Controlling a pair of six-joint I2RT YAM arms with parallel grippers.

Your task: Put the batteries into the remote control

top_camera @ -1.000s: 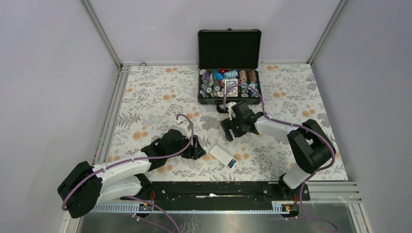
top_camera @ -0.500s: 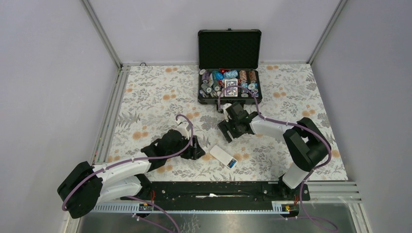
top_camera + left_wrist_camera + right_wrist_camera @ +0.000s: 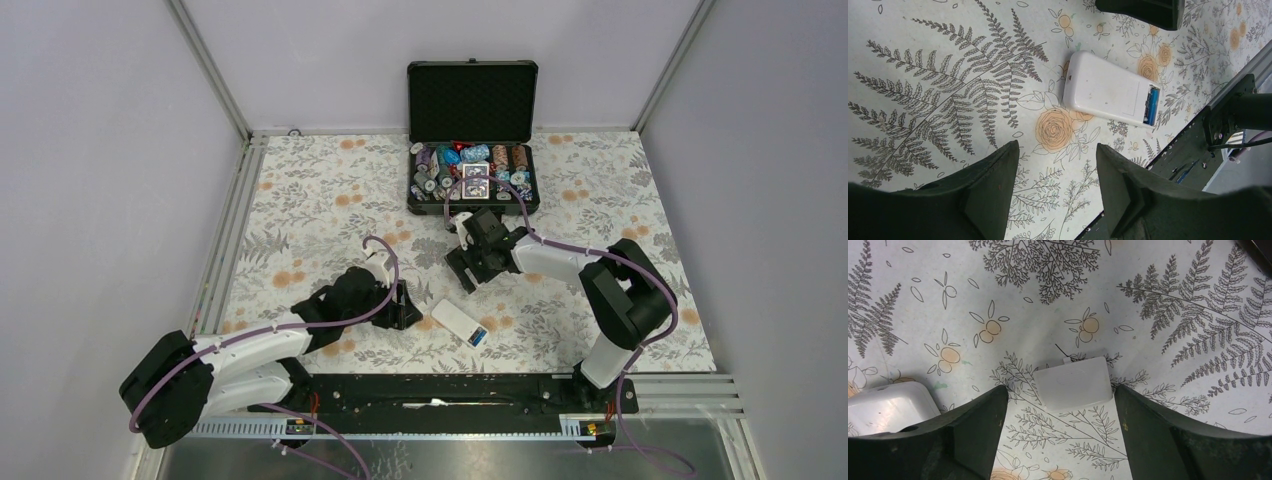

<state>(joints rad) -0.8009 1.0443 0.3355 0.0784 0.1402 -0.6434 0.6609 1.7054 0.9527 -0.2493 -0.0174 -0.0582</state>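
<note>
Now straddling battery cover (image 3: 1073, 382) with right gripper (image 3: 1059, 392), jaws wide, likely for refitting; remote control (image 3: 1108, 95) back-up near near edge of table (image 3: 330, 180), blue battery (image 3: 1149, 106) seated; left gripper (image 3: 1055, 146) half-spread, empty.

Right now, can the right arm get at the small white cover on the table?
Probably yes: the right gripper hangs open over the cover, jaws on either side, nothing else between them.

You could read no text, label, brand or number on anything in these three views.
</note>
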